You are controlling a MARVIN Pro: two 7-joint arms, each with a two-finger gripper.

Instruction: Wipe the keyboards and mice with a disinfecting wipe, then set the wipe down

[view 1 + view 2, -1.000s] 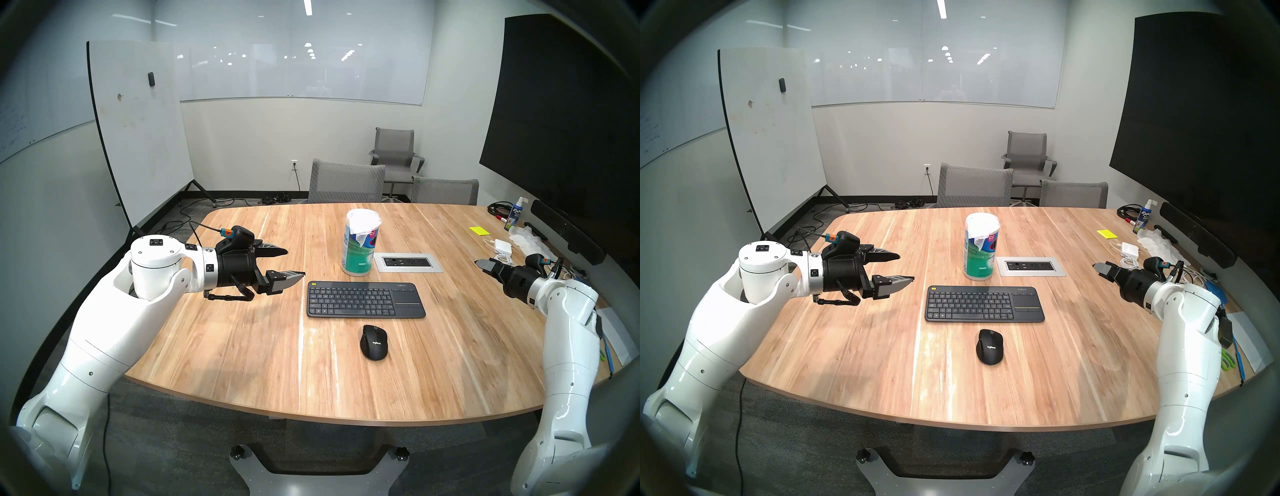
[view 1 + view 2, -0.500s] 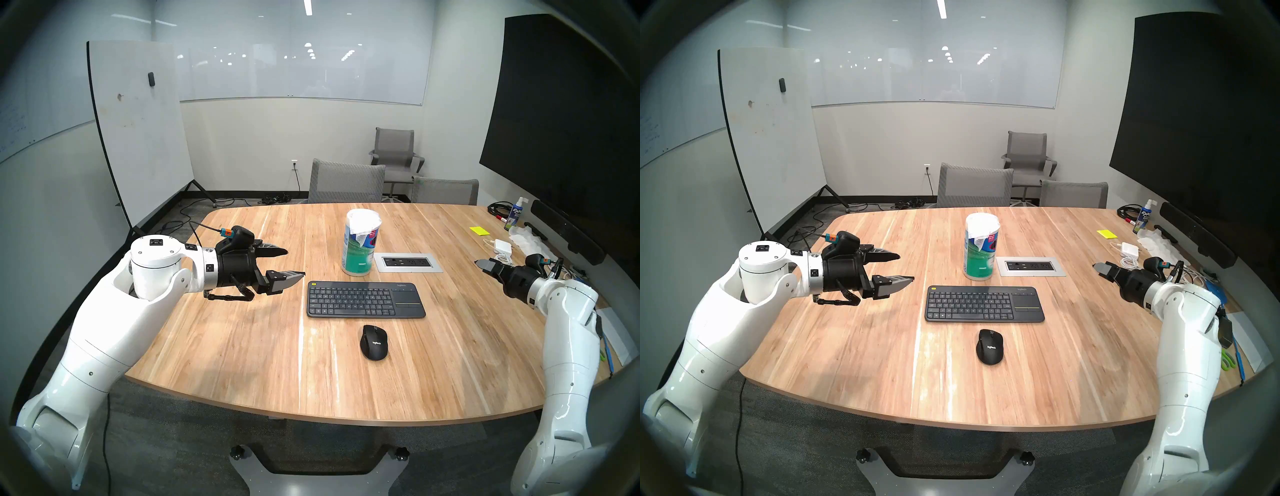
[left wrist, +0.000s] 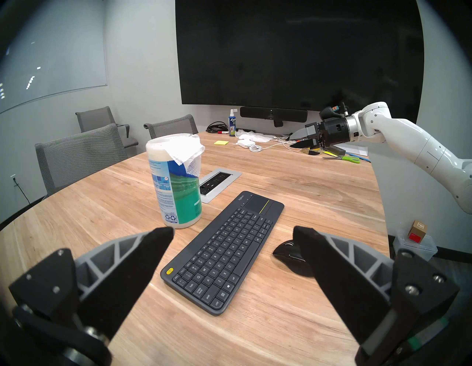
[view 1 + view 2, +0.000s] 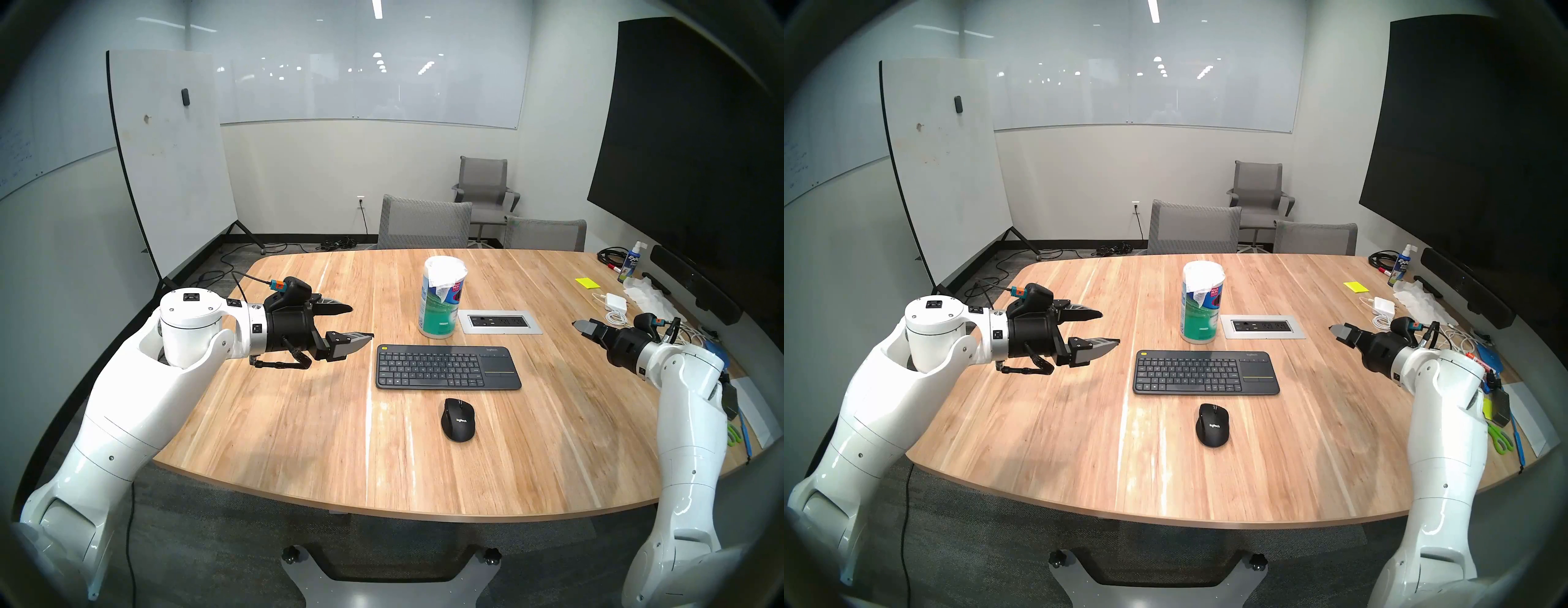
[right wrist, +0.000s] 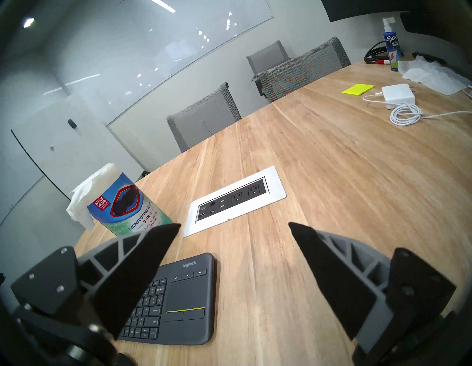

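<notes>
Two grippers hover above a wooden table (image 4: 297,424), both with jaws spread wide and nothing between them. The left gripper (image 4: 362,322) hangs over the table's left part, pointing toward the keyboard (image 4: 448,367), well apart from it. The right gripper (image 4: 582,327) hangs over the right part, near a white charger (image 4: 616,300) and its coiled cable, its fingers aimed toward the middle of the table.

The keyboard, slim and black with a touchpad at its right end and a yellow button at its far left corner, lies flat near the table's centre. The mouse (image 4: 458,419), black and rounded, sits just in front of the keyboard, nearer the robot, apart from it.

A wipe (image 4: 443,271) protrudes from the top of an upright canister (image 4: 437,316) with a green-blue label, draping over its rim and down one side. The canister stands just behind the keyboard's far edge, beside a recessed power outlet panel (image 4: 499,321).

Along the far right edge lie a yellow sticky-note pad (image 4: 586,282), a crumpled white tissue (image 4: 647,293) and a spray bottle (image 4: 631,262). In the right wrist view the touchpad end of the keyboard appears between the open fingers (image 5: 143,268).
</notes>
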